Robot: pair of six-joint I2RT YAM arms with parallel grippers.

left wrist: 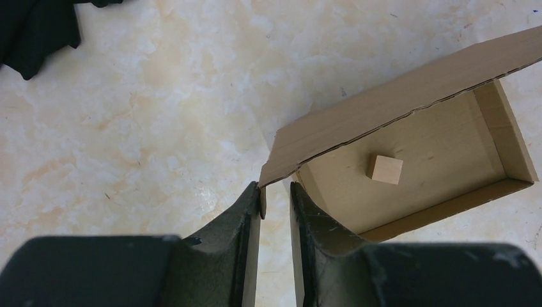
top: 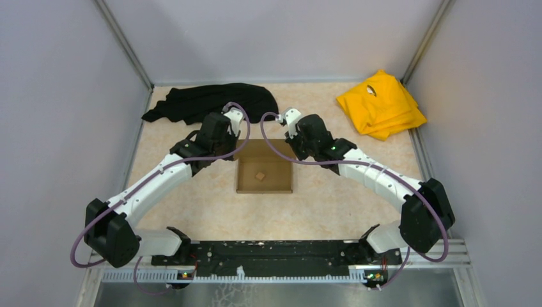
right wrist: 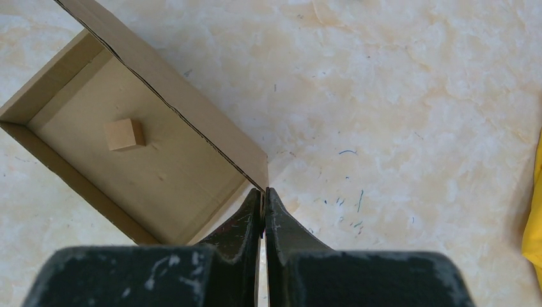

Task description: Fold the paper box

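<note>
The paper box (top: 280, 182) is a shallow brown cardboard mailer lying open at mid table, with its lid flap (top: 265, 146) raised along the far side. A tiny brown cube (top: 260, 175) lies inside it. My left gripper (left wrist: 276, 190) is at the flap's (left wrist: 396, 109) far-left corner with its jaws slightly apart. That corner stands in the gap, leaning on the left finger (left wrist: 246, 211). My right gripper (right wrist: 264, 192) is shut on the flap's (right wrist: 166, 83) far-right corner. In both wrist views the box floor (left wrist: 441, 137) (right wrist: 179, 173) and the cube (left wrist: 386, 169) (right wrist: 124, 135) show.
A black cloth (top: 211, 101) lies crumpled at the back left, just behind the left wrist. A folded yellow cloth (top: 381, 103) sits at the back right corner. Grey walls close in the table on three sides.
</note>
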